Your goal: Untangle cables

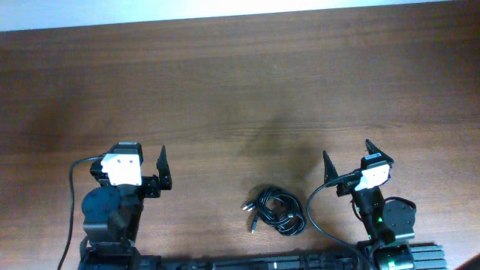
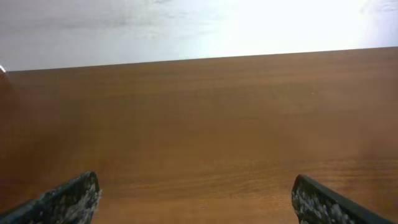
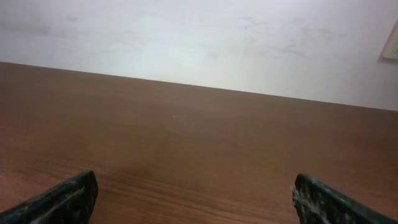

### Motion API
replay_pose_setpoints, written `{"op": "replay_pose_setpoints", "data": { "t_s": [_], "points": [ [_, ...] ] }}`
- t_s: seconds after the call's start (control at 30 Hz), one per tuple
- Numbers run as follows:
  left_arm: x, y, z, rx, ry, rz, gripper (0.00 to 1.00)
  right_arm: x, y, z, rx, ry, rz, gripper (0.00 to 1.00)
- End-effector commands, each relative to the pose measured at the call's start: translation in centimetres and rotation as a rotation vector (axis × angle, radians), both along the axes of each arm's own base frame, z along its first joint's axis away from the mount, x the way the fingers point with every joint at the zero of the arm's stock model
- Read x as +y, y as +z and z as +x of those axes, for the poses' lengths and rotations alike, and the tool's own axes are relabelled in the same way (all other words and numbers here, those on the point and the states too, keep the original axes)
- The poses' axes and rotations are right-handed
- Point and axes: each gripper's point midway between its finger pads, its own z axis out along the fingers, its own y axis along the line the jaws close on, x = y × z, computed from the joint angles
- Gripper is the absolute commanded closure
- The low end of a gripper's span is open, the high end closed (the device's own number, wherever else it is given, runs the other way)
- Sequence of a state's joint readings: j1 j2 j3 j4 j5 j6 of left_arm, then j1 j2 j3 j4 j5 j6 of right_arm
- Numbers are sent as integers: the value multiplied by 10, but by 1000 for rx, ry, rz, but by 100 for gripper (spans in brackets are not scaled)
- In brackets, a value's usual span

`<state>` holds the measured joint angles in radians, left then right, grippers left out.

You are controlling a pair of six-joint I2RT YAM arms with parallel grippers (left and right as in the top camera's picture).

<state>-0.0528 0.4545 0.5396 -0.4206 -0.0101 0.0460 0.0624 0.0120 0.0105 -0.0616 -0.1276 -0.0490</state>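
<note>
The cables [image 1: 276,211] are noted lying in a tangled bundle on the wooden surface [image 1: 240,82] near its front edge, between the left arm [image 1: 112,206] and the right arm [image 1: 382,214], nearer the right, with both sets of jaws seen spread wide and apart from the bundle.

Both arms are black – the left arm [image 1: 105,214] bulky with a round joint, the right arm [image 1: 391,217] slimmer, showing a small green light [image 1: 380,220]. Each carries a white block [image 1: 124,169] behind its fingers [image 1: 162,166], dark pointed blades from above – close up, black speckled grey-white. A thick black wire [image 1: 310,208] loops off each arm.
</note>
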Motion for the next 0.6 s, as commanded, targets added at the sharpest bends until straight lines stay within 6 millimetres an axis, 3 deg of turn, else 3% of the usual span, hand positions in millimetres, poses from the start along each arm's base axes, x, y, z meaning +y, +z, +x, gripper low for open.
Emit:
{"op": "replay_pose_setpoints", "data": {
  "t_s": [0.0,0.37,0.57],
  "points": [
    [-1,17,-3,-16,-15,14,1,0,-3,0,9,-2,1,1],
    [-1,36,-7,-28,-16,17,1,0,-3,0,9,-2,1,1],
    [-2,32,10,98,-21,20,1,0,-3,0,9,-2,1,1]
  ]
}}
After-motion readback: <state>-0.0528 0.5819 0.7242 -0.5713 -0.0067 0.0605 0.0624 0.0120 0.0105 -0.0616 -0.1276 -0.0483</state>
